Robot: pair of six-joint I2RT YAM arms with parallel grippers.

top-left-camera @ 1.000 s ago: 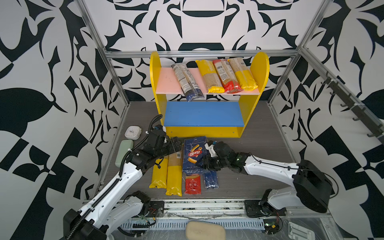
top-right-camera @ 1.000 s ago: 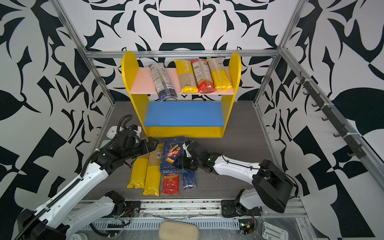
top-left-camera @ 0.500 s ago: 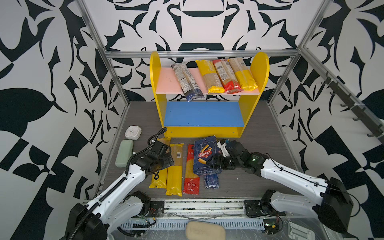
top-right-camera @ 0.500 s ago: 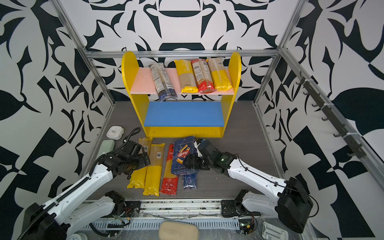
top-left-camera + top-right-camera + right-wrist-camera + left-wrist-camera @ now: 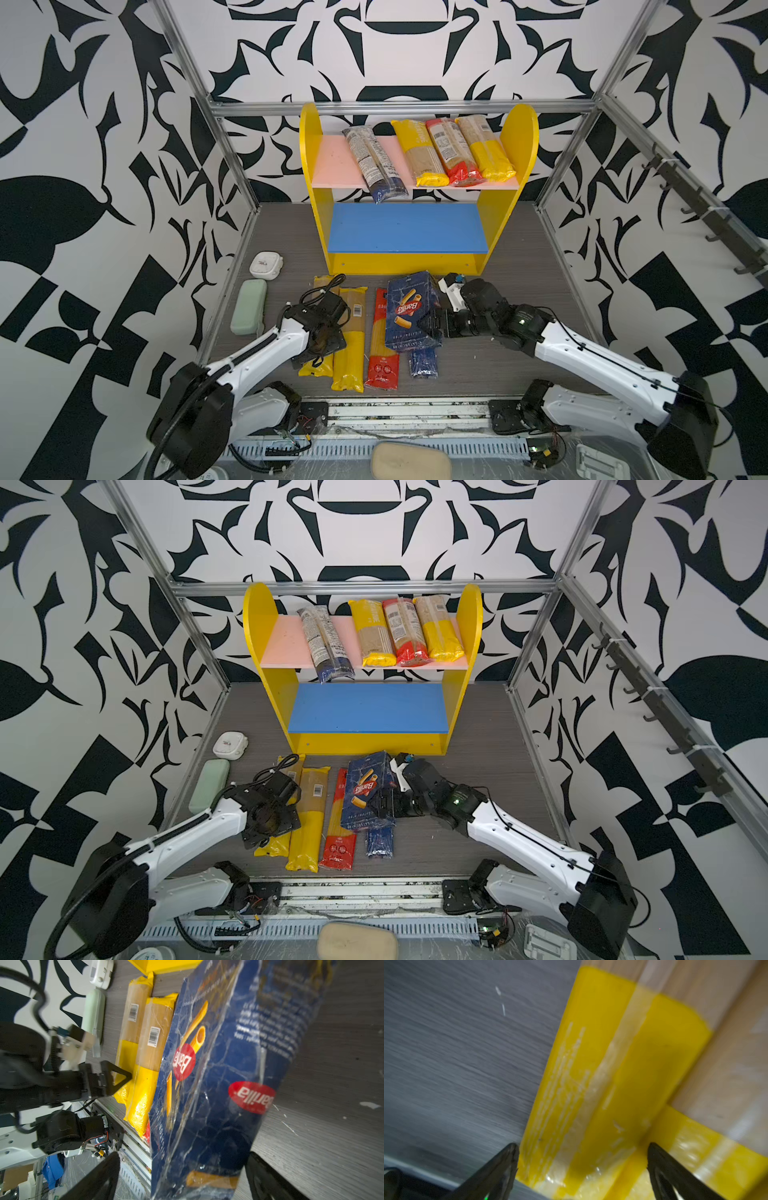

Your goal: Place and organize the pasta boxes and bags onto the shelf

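Left claw (image 5: 582, 1147) wide astride a yellow bag (image 5: 315, 368), lower left in both top views, right claw (image 5: 184, 1157) wide either side of blue pasta box (image 5: 409, 316), lower centre, four bags (image 5: 419, 158) on shelf (image 5: 309, 166), upper centre.

White-shelled arms (image 5: 582, 353), black joints (image 5: 685, 415) and cables (image 5: 314, 294); the left claw (image 5: 582, 1145) has pointed black fingers (image 5: 500, 1167) (triangular, hollow-centred).
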